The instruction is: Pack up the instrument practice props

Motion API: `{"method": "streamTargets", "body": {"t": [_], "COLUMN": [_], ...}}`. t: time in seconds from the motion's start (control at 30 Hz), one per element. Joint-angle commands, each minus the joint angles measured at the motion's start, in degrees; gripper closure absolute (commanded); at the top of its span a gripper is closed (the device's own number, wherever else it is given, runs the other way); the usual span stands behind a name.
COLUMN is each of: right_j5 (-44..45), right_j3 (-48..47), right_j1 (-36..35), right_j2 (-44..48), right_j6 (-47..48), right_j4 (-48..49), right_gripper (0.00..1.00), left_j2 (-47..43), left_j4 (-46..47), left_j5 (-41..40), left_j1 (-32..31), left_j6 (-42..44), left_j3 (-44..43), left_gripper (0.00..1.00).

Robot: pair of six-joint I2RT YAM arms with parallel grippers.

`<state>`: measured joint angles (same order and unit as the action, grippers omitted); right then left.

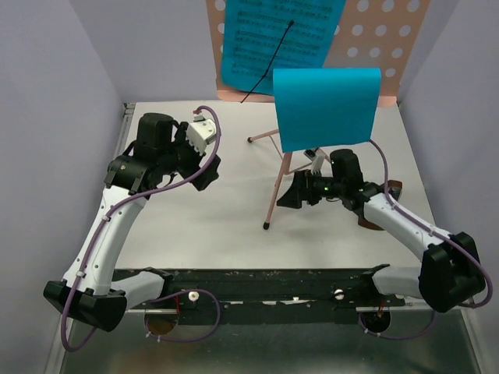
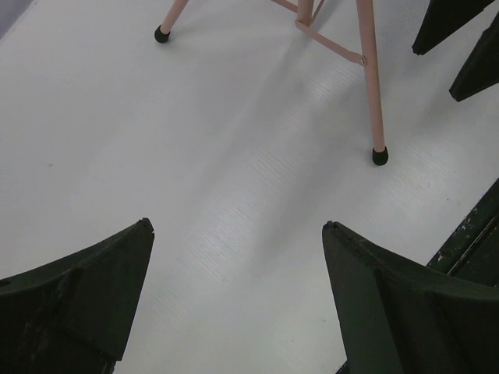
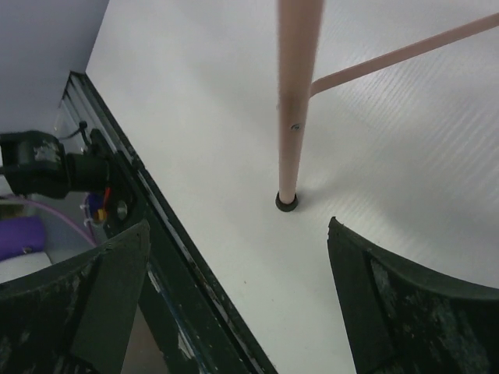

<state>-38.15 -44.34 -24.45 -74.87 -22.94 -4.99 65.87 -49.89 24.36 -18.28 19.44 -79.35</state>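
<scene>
Right tool [image 3: 238, 224], jaws apart, faces music stand leg [image 3: 296, 101]; left tool [image 2: 235, 224] apart, empty. Next, likely: close squarely on leg.

Bare table [image 1: 210, 234] lies between the two arms, wide enough for a gripper to cross. The stand's thin legs [image 1: 276, 191] rise just beside the right gripper [image 1: 295, 195], its jaws spread toward one foot. The blue sheet [image 1: 327, 105] overhangs it. Walls [image 1: 62, 93] close three sides.
</scene>
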Motion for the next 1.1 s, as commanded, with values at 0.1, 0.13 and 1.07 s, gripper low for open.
{"method": "streamTargets", "body": {"t": [0.1,0.13,1.07], "right_j5": [-6.75,-6.85,40.05], "right_j3": [2.06,2.58,-20.52], "right_j1": [-0.16,-0.16,1.68], "right_j2": [11.31,12.89,37.42], "right_j6": [26.93,30.72,38.75], "right_j4": [-20.81,-24.50,-62.76], "right_gripper": [0.00,0.00,0.00], "left_j2": [-0.12,0.14,8.49], "left_j4": [1.20,0.85,9.18], "left_j5": [0.95,1.82,10.88], "left_j1": [1.76,1.85,1.94], "left_j6": [-0.19,0.15,2.80], "left_j3": [-1.59,-2.47,-34.29], "left_gripper": [0.01,0.01,0.01]}}
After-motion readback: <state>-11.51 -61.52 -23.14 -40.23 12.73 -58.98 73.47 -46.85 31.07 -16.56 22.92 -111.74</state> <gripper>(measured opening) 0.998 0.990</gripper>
